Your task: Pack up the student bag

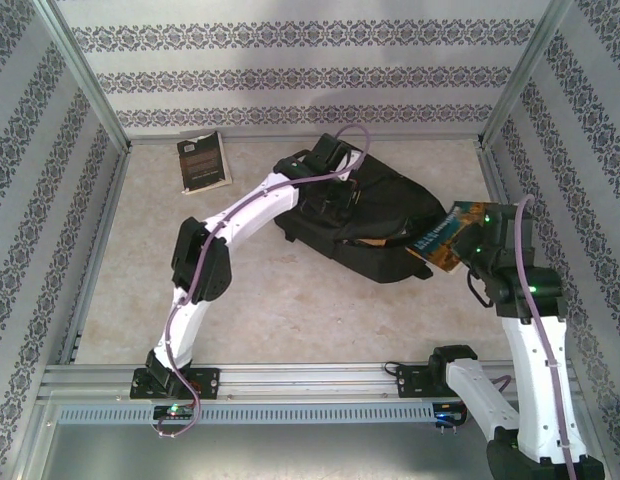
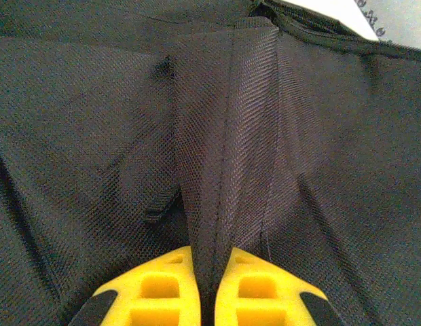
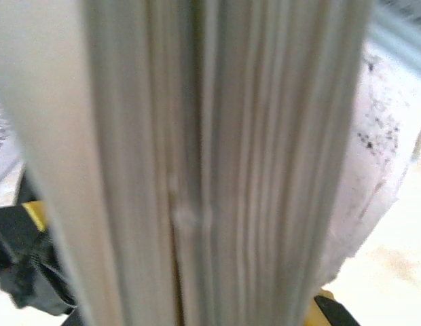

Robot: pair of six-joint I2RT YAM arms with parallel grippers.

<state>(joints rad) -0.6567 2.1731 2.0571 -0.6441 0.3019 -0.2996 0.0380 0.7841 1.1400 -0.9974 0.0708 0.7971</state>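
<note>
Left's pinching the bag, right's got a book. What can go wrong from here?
1. The left gripper pinches only a thin fold of the bag; the fabric may slip out.
2. The book in the right gripper sits tilted at the bag's edge; it may snag on the fabric.

Left gripper (image 1: 338, 178) sits down on the far end of a large black soft fabric backpack (image 1: 375, 215), fingers hidden under the wrist. The backpack lies flat on the beige speckled tabletop (image 1: 290, 300), stretching from this gripper toward the right gripper (image 1: 472, 243). The right gripper clamps one edge of a teal-covered rectangular book (image 1: 442, 235), held tilted, with its other end at the backpack's open mouth. Well left of the left gripper, a dark-covered rectangular book (image 1: 203, 162) lies flat.
</note>
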